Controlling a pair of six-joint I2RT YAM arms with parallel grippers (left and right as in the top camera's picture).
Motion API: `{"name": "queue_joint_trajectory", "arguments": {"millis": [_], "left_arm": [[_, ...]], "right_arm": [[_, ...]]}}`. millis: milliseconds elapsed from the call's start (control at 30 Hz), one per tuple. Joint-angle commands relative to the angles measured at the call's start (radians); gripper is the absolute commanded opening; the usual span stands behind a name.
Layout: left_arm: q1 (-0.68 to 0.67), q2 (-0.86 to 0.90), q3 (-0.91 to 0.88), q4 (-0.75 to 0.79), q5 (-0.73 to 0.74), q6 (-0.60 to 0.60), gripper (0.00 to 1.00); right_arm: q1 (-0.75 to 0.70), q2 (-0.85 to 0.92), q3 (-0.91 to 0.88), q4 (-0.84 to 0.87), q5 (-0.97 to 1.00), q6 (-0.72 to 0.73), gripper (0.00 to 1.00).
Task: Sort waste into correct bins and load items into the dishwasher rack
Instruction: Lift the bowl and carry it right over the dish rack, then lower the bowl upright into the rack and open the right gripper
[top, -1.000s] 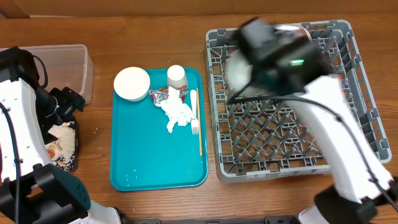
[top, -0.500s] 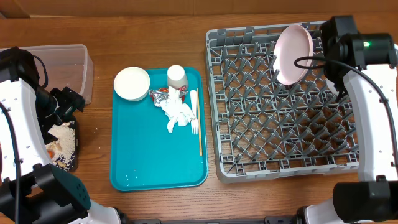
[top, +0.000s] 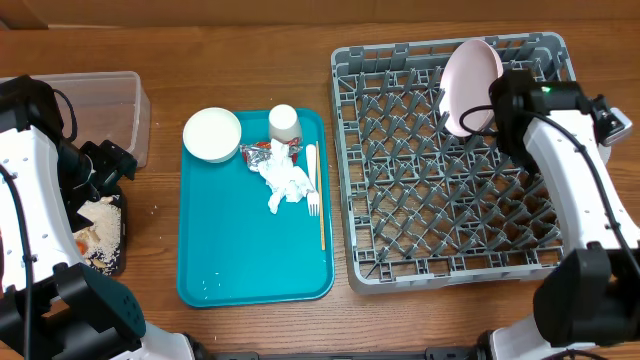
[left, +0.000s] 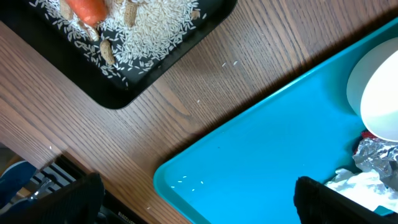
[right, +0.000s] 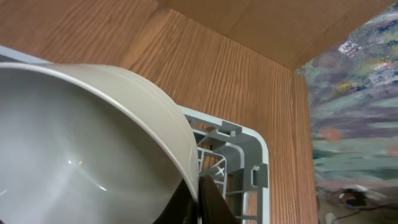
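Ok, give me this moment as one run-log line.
right gripper: at white bowl rim, grip unclear | plate: on edge in rack | left gripper: open | teal tray: not cleared

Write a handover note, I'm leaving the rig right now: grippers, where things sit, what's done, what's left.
Left gripper: open, empty, between the black and teal trays.
Right gripper: shut on a white bowl's rim; the pink plate stands on edge along the rack's far side.
Done: grain scraps and carrot lie in the black tray.
To do: release the held bowl in the rack; rack the other white bowl, cup, fork and stick; bin the napkin and wrapper, all on the teal tray.
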Motion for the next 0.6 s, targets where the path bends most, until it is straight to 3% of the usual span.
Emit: {"name": "queue_joint_trajectory", "arguments": {"millis": [0, 567], "left_arm": [[0.0, -0.013, -0.002, 0.001, -0.013, 0.002, 1.0], [0.0, -0.013, -0.002, 0.001, -0.013, 0.002, 1.0]], "right_arm": [[0.001, 0.031, -0.013, 0.006, 0.056, 0.031, 0.04], [0.079, 0.133, -0.019, -0.022, 0.036, 0.023, 0.04]]}}
